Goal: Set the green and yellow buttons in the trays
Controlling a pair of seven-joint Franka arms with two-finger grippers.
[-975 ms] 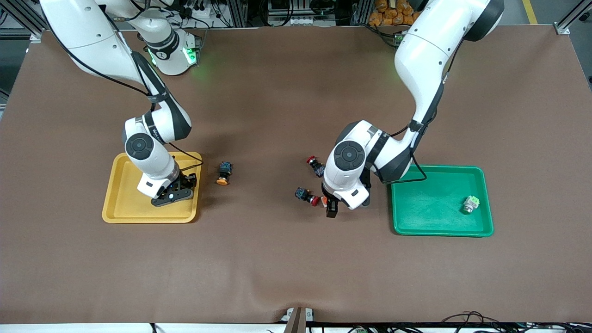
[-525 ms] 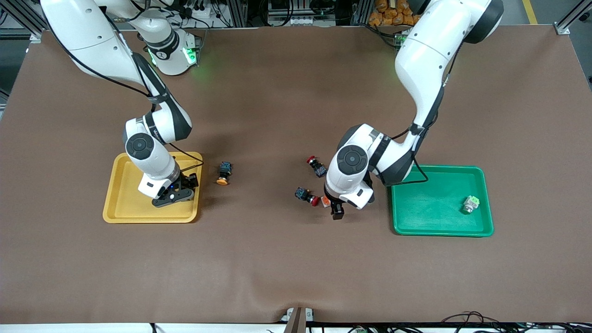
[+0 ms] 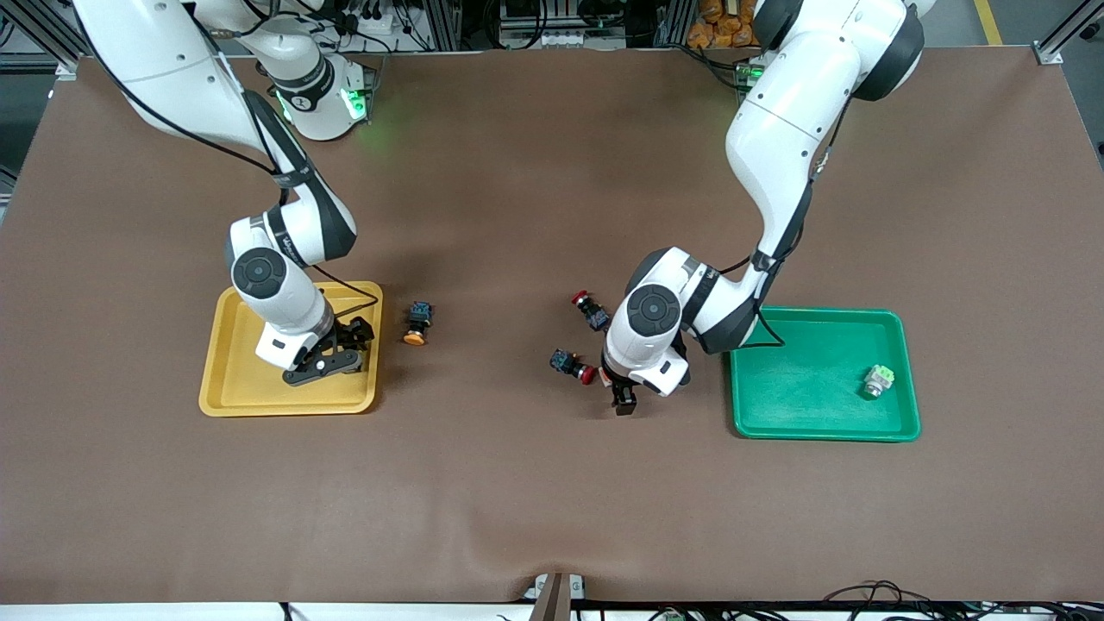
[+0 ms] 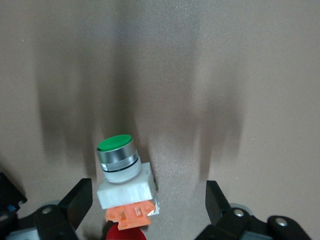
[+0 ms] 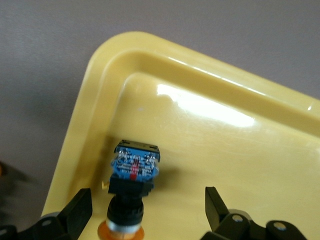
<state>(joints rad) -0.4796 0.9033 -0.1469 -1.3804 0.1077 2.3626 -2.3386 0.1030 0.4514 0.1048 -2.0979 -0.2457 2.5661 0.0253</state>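
Two placed: I count one yellow-capped button (image 5: 131, 192) lying in the yellow tray (image 3: 226, 379) and one green-faced button (image 3: 879, 380) in the green tray (image 3: 811, 427), at the frame's right.
Left to do: I judge two remain. A second yellow-capped button (image 3: 417, 324) sits on the brown mat (image 3: 517, 500) just beside the yellow tray. A white-bodied green button (image 4: 122, 172) lies at centre frame.
Right gripper (image 3: 328, 349): low over the yellow tray; its fingers (image 5: 75, 210) stand wide apart, either side of the button and apart from it. It holds nothing.
Left gripper (image 3: 623, 398): down at the mat at centre frame, fingers spread wide with the white-bodied button between them, no contact yet that I can see.
Not for sorting: two red-capped buttons (image 3: 573, 365) lie close by the left gripper; one red cap touches the white button's orange base in the left wrist view.
Edges: the tray's raised rim curves just beside the dropped button.
Open room: bare mat fills the lower frame and the gap between the trays. I see little room around the centre cluster.
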